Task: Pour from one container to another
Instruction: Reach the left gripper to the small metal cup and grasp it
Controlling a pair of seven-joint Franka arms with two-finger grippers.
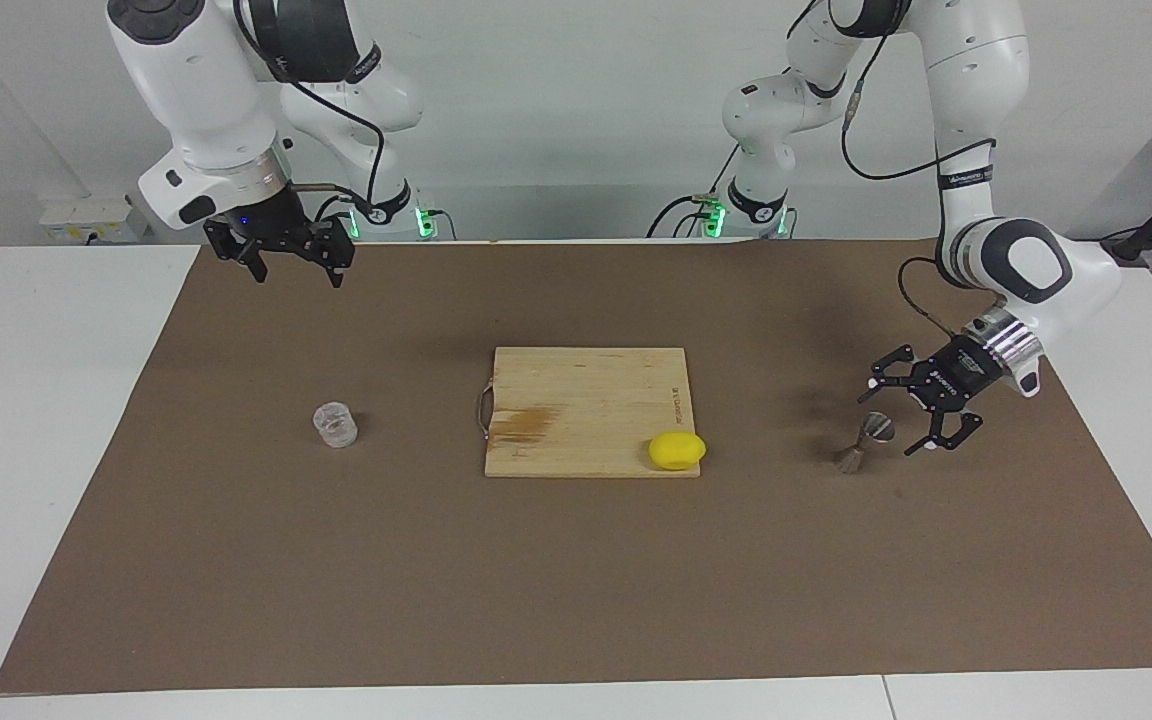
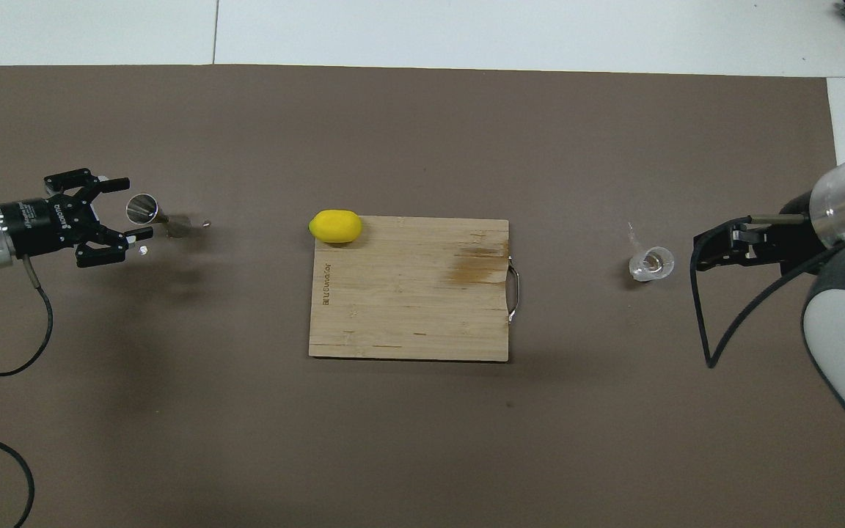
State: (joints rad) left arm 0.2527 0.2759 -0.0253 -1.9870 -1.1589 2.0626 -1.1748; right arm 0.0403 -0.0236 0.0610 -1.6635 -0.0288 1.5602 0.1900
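A brown mat (image 1: 576,560) covers the white bench (image 1: 36,400), and two white arms work from one long edge of it. Closest to the arms' bases, the right gripper (image 1: 294,262) hangs in the air above the mat at its own end, fingers spread with nothing between them, well short of the clear cup (image 1: 336,424) that stands upright and alone on the mat farther out. At the middle sits a wooden cutting board (image 1: 586,400) with a darker stain on its surface and a metal handle (image 1: 482,410) on the edge facing the right arm's end. A yellow lemon (image 1: 677,450) rests on the board's corner farthest from the robots, toward the left arm's end. At that end the left gripper (image 1: 904,412) is lowered close to the mat and tilted, its fingers splayed wide on either side of the upper cone of the silvery jigger (image 1: 866,443), not closed on it. The jigger stands on the mat, about as far out as the lemon and the cup. In the overhead view the jigger (image 2: 155,214) shows its open mouth just ahead of the left gripper (image 2: 129,207), while the cup (image 2: 651,263) sits just clear of the right gripper (image 2: 716,246).
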